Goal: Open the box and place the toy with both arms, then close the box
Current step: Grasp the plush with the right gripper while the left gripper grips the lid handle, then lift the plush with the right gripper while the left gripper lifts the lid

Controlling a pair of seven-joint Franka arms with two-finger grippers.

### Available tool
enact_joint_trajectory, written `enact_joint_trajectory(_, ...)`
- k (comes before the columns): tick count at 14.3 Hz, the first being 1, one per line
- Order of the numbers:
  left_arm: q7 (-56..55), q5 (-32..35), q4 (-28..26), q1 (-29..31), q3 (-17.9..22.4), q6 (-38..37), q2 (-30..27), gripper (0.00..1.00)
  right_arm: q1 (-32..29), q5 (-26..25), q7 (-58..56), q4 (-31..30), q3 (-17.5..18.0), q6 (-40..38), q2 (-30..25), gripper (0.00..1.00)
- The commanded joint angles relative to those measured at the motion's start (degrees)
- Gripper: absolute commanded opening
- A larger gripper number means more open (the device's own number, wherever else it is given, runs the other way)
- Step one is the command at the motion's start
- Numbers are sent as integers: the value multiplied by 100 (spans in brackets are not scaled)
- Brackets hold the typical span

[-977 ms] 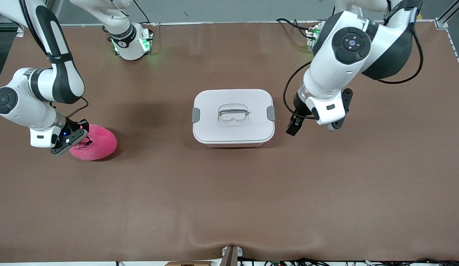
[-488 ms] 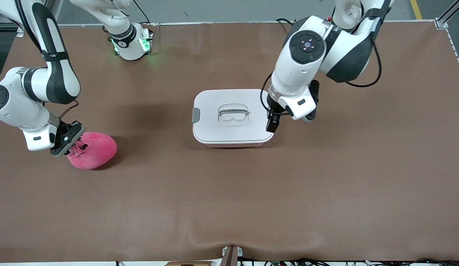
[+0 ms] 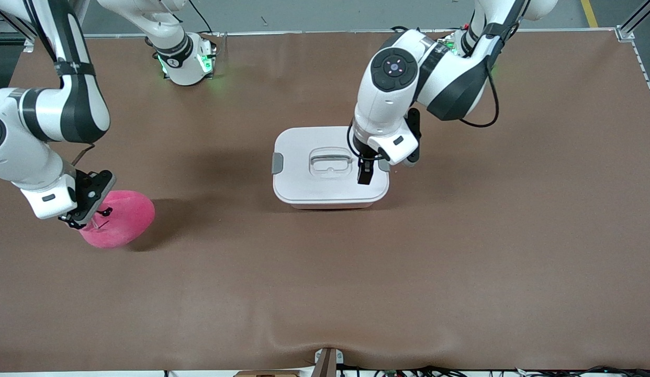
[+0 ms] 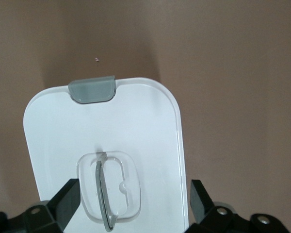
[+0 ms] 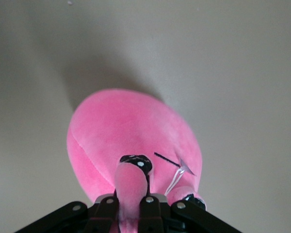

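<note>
The box stands mid-table, closed under its white lid, with a grey clip at the end toward the right arm. My left gripper hovers over the lid between the recessed handle and the other clip, fingers open and empty. In the left wrist view the lid, one clip and the handle lie below my left gripper. My right gripper is shut on an eye stalk of the pink toy, which hangs well above the table. The right wrist view shows the toy in my right gripper.
The brown table mat spreads wide around the box. The arm bases stand at the table edge farthest from the front camera. A small bracket sits at the edge nearest to it.
My left gripper swung from beside the box's end to over the lid. My right gripper raised the toy by its eye stalk, shifting it toward the right arm's end.
</note>
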Motion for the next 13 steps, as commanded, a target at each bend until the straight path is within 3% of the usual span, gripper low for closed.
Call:
enact_joint_trajectory(1, -475, 142, 42, -308, 66, 155, 170, 100, 494, -558, -59, 569, -7, -717, -80, 0)
enact_joint_trajectory(8, -1276, 318, -230, -696, 57, 708, 434, 100, 1488, -1236, -15, 1054, 2, -1615, -247, 0)
enact_joint_trajectory(13, -1751, 572, -441, -977, 57, 859, 575, 100, 1673, -1395, -50, 1142, 19, -1941, -309, 0)
